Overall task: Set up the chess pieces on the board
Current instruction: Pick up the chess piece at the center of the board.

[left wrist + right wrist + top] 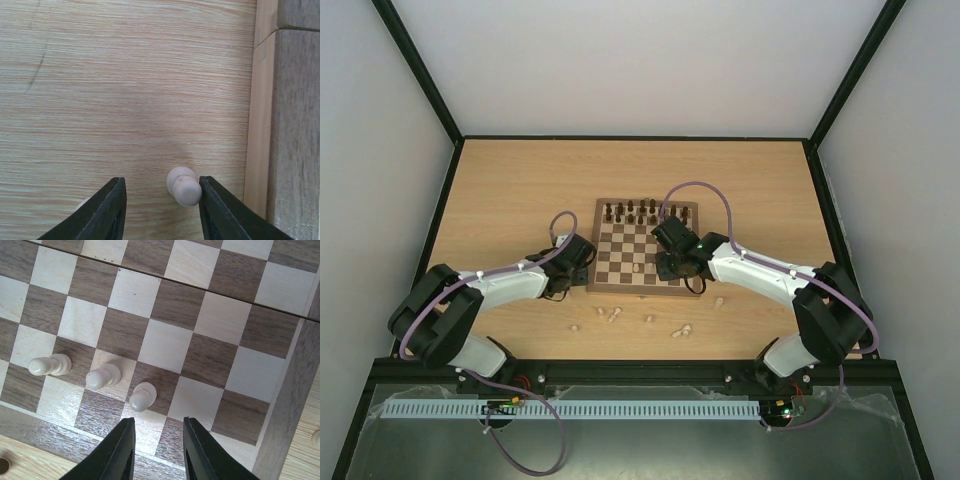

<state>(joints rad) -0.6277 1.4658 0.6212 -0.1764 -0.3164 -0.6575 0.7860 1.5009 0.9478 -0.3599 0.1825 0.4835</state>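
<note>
The board [642, 290] lies mid-table, with dark pieces along its far rows. Three pale chess pieces [102, 376] stand in a row on its near squares. My right gripper [159, 421] hangs open above the near edge just right of them, with nothing between its fingers. On the table left of the board, my left gripper [162, 180] is open around an upright pale pawn [184, 186]. The pawn touches the right finger [215, 210], and the left finger stands clear of it. Several more pale pieces [615, 315] lie loose on the table in front of the board.
The board's raised wooden edge [295, 125] runs close along the right of the left gripper. A second pale piece [82, 202] peeks out by its left finger. Loose pieces [682, 330] lie between the board and the arm bases. Black frame rails border the table.
</note>
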